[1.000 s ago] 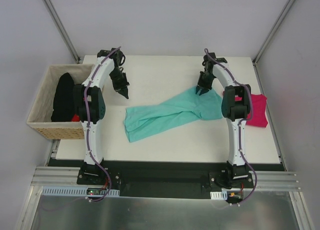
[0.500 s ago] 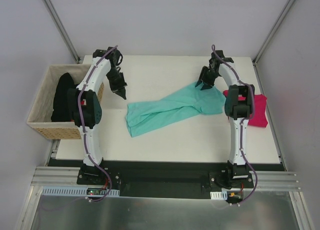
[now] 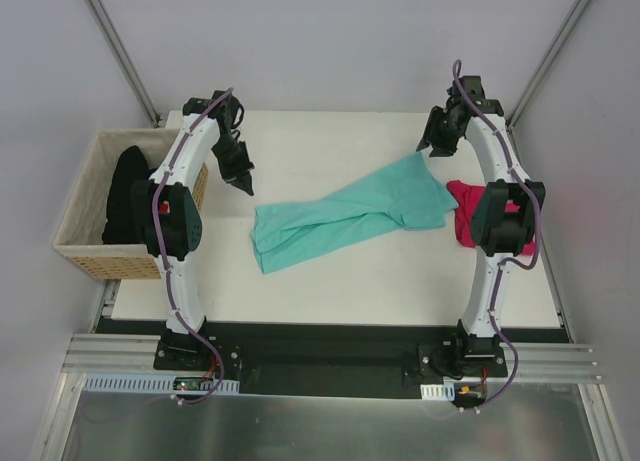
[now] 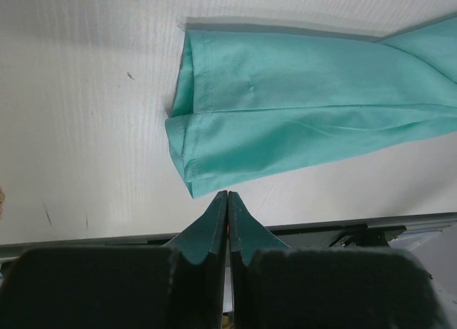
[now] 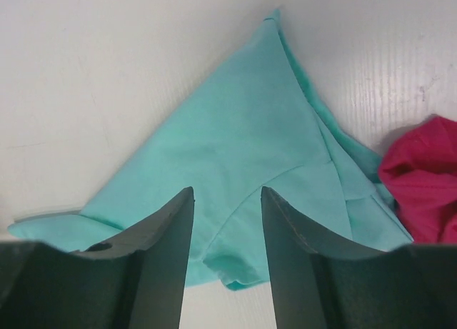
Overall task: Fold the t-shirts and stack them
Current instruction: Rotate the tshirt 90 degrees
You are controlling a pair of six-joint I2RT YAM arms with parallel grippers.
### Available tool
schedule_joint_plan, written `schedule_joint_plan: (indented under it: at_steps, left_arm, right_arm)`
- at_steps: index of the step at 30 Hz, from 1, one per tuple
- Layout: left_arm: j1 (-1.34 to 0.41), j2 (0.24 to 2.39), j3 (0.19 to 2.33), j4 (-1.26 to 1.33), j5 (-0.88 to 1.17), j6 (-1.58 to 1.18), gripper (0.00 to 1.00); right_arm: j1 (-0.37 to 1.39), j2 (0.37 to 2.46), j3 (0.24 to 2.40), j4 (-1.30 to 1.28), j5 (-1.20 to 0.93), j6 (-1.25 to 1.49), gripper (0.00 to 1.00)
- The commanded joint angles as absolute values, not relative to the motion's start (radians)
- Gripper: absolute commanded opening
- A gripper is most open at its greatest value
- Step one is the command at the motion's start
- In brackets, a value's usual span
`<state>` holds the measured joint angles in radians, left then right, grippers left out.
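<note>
A teal-green t-shirt [image 3: 345, 213] lies as a long folded band slanting across the table, also seen in the left wrist view [image 4: 300, 122] and the right wrist view [image 5: 243, 150]. A magenta-pink t-shirt [image 3: 468, 219] sits bunched at the right, partly behind my right arm; its edge shows in the right wrist view [image 5: 421, 186]. Black t-shirts [image 3: 126, 196] lie in the basket. My left gripper [image 3: 243, 184] hangs shut and empty just beyond the teal shirt's left end [image 4: 227, 197]. My right gripper [image 3: 437, 144] is open and empty, past the shirt's far right corner [image 5: 227, 193].
A tan woven basket [image 3: 85, 251] stands off the table's left edge, next to my left arm. The white table [image 3: 320, 141] ends at a black rail along the near side. Grey walls and slanted metal posts close in the back corners.
My right gripper has opened, let go of the teal shirt's right end, and pulled back toward the far right corner. The shirt end now lies flat. My left gripper has barely moved.
</note>
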<state>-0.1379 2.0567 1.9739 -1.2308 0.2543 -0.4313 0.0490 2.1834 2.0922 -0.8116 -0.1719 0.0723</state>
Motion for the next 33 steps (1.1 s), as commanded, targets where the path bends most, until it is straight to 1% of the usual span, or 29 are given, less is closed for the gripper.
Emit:
schedule_joint_plan:
  at_steps: [1, 2, 6, 8, 12, 16, 28, 33]
  left_arm:
    - [-0.147, 1.987, 1.996, -1.239, 0.270, -0.440, 0.00]
    - [-0.147, 1.979, 1.994, -1.238, 0.268, -0.439, 0.00]
    - [-0.147, 1.973, 1.991, -1.233, 0.271, -0.433, 0.00]
    - [-0.147, 1.964, 1.987, -1.235, 0.272, -0.433, 0.00]
    - [-0.147, 1.948, 1.956, -1.235, 0.265, -0.434, 0.00]
    - [-0.147, 1.939, 1.937, -1.235, 0.261, -0.439, 0.00]
    - [-0.149, 1.913, 1.901, -1.230, 0.242, -0.465, 0.00]
    - [-0.163, 1.922, 1.829, -1.193, 0.256, -0.469, 0.01]
  right_arm:
    - [0.040, 2.099, 2.022, -0.825, -0.132, 0.044, 0.45]
    - [0.038, 2.091, 2.005, -0.825, -0.135, 0.048, 0.43]
    - [0.035, 2.059, 1.886, -0.825, -0.120, 0.064, 0.39]
    - [0.032, 2.033, 1.801, -0.796, -0.126, 0.077, 0.38]
    - [0.014, 2.006, 1.706, -0.729, -0.143, 0.103, 0.36]
    - [0.002, 2.025, 1.710, -0.724, -0.137, 0.106, 0.33]
    - [-0.043, 2.083, 1.764, -0.742, -0.130, 0.113, 0.33]
    - [-0.040, 2.074, 1.775, -0.735, -0.187, 0.130, 0.31]
